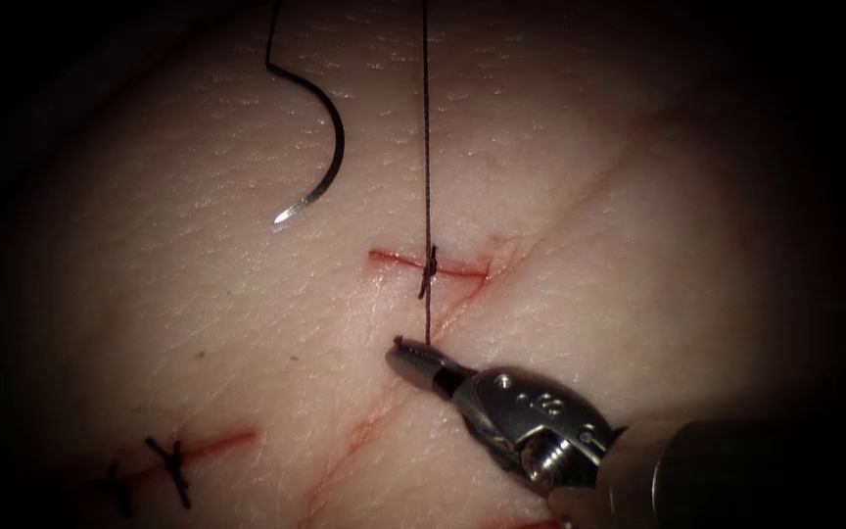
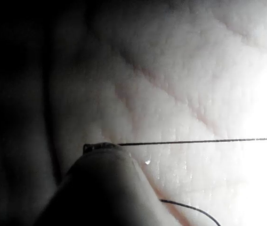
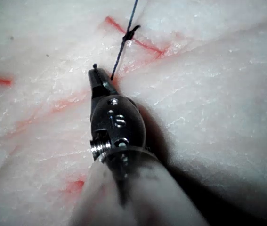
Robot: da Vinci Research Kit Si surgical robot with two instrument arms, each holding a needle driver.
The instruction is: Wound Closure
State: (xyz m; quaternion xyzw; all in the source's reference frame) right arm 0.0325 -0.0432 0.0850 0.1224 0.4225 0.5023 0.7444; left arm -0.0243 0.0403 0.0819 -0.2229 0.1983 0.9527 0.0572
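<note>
Right arm's tool (image 1: 405, 353) comes in from the near right of the endoscope view, and its narrow jaws are closed on the short end of the thread (image 1: 427, 147), just on the near side of the cut (image 1: 430, 264). In the right wrist view the same tool (image 3: 97, 77) lies low over the tissue (image 3: 218, 94), and the thread (image 3: 124, 42) goes from its tip up to the knot (image 3: 132, 33).

On the cut sits a small dark knot (image 1: 430, 263), about in the middle of the short red line. From the knot one strand runs straight and tight toward the far edge of the endoscope view, and the other short strand goes down to the right tool's jaws.

Left arm's tool (image 2: 98, 147) shows in the left wrist view as a dark rounded shape, and a tight strand of thread (image 2: 199, 141) leaves its tip and runs across the pale tissue (image 2: 171, 70). Its jaws grip this thread, as far as I can see.

Neither tool holds the needle (image 1: 320, 147). It lies free on the tissue (image 1: 589, 196), far and to the left of the cut, not in the tissue, with its shiny point turned toward the near left. Thread leaves its far end.

At the near left of the endoscope view there is another red cut (image 1: 210, 449) with a dark stitch (image 1: 172, 462) already tied on it. Thin lines of red fluid (image 1: 364, 431) run over the tissue near the right tool.
</note>
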